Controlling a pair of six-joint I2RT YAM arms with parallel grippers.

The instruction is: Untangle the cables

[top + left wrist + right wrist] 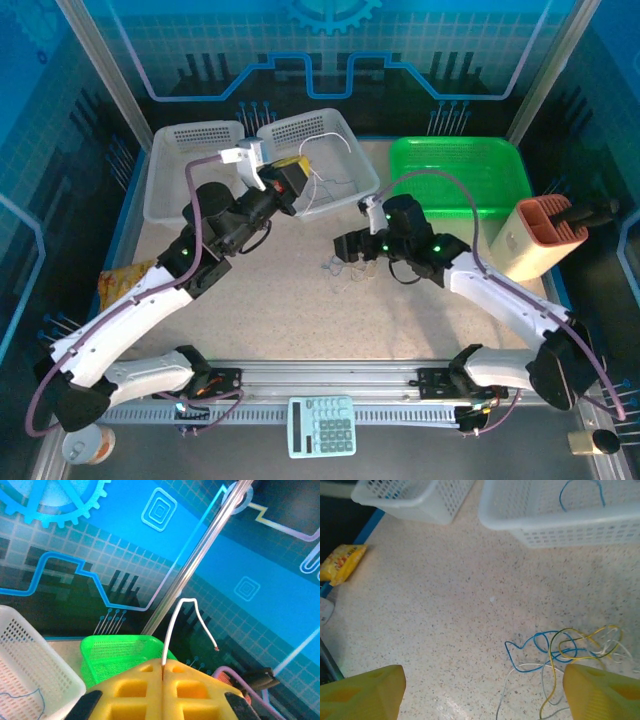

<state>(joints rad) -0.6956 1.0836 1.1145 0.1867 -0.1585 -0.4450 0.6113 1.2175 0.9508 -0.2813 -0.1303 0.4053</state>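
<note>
My left claw (163, 666) is pinched on one white cable (172, 625), my right claw (482, 692) gapes above the tangle (565, 647) (light, springy, probably slippery), so I'd take a loose end.

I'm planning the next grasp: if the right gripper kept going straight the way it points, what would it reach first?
Probably the bare speckled tabletop, beyond the tangle of thin blue, yellow and white cables; depth is unclear.
</note>
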